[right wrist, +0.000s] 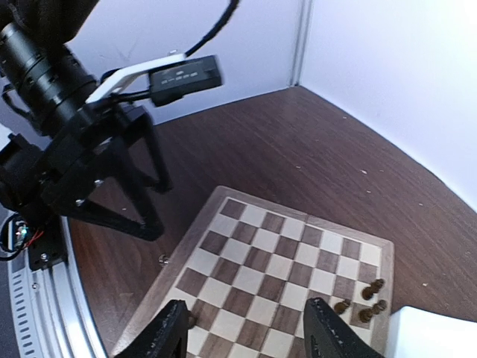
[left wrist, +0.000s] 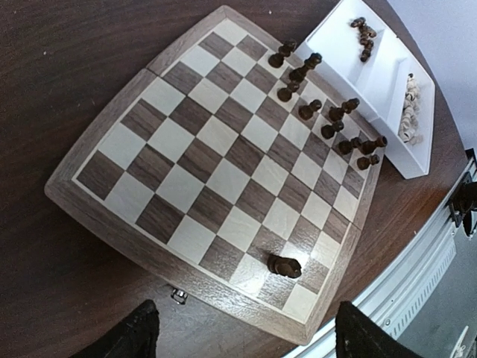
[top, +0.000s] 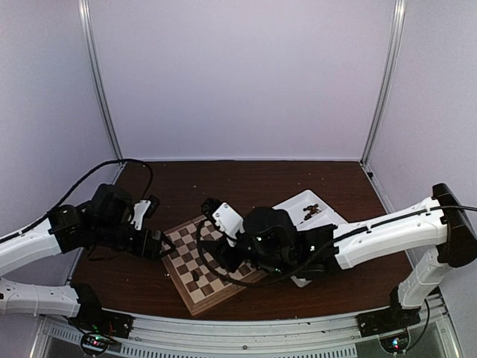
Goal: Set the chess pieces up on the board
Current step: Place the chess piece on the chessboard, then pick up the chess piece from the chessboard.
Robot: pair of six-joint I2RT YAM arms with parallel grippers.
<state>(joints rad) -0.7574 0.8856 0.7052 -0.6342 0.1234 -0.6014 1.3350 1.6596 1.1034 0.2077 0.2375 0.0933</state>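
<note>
Wide-spread, empty left gripper [left wrist: 242, 332] just off the board [left wrist: 201, 160] border; right gripper [right wrist: 250, 328] likewise parted, empty. Chess pieces [left wrist: 328, 123] crowded along the edge beside the tray [left wrist: 373, 82], lone piece [left wrist: 284, 265] standing near; middle squares bare.

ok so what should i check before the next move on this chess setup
1. Left end effector open and empty: ok.
2. Right end effector open and empty over the square checkered wooden board: ok.
3. All dark turned wooden chess pieces upright on the board: not ok, some dark pieces still lie in the tray.
4. White two-compartment plastic tray emptied: not ok, loose dark chessmen and pale cream chessmen sit in it.
5. Each piece on its correct square: not ok, one dark piece stands far from the rest.
</note>
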